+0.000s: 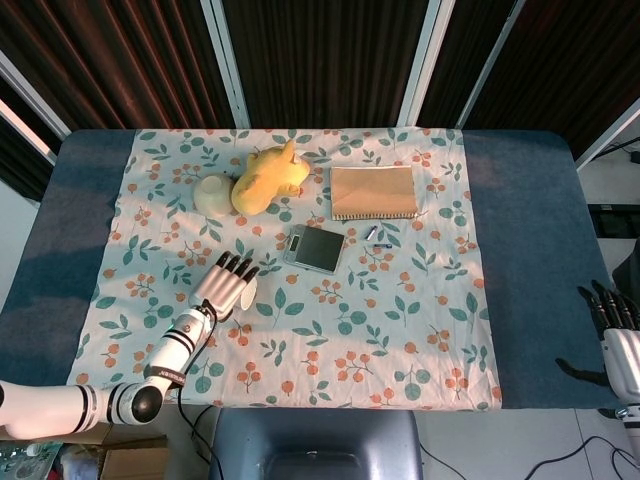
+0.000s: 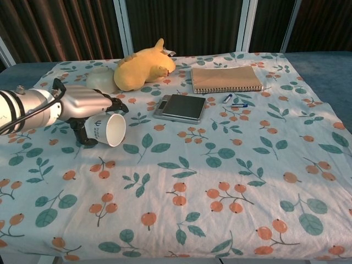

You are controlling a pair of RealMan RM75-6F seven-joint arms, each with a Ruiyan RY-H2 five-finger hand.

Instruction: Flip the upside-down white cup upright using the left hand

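Observation:
The white cup (image 2: 108, 130) with a blue logo lies on its side on the floral cloth at the left, its mouth facing right and towards the chest camera. My left hand (image 2: 88, 104) reaches over it from the left, fingers stretched along the cup's top and the thumb low beside its base. In the head view the left hand (image 1: 222, 287) covers most of the cup (image 1: 247, 291), and only the rim shows. My right hand (image 1: 618, 340) hangs off the table's right edge with its fingers apart, holding nothing.
Behind the cup stand a pale upturned bowl (image 2: 100, 78) and a yellow plush toy (image 2: 140, 69). A small scale (image 2: 180, 106), a brown notebook (image 2: 225, 78) and small pens (image 2: 231, 100) lie at the centre and back right.

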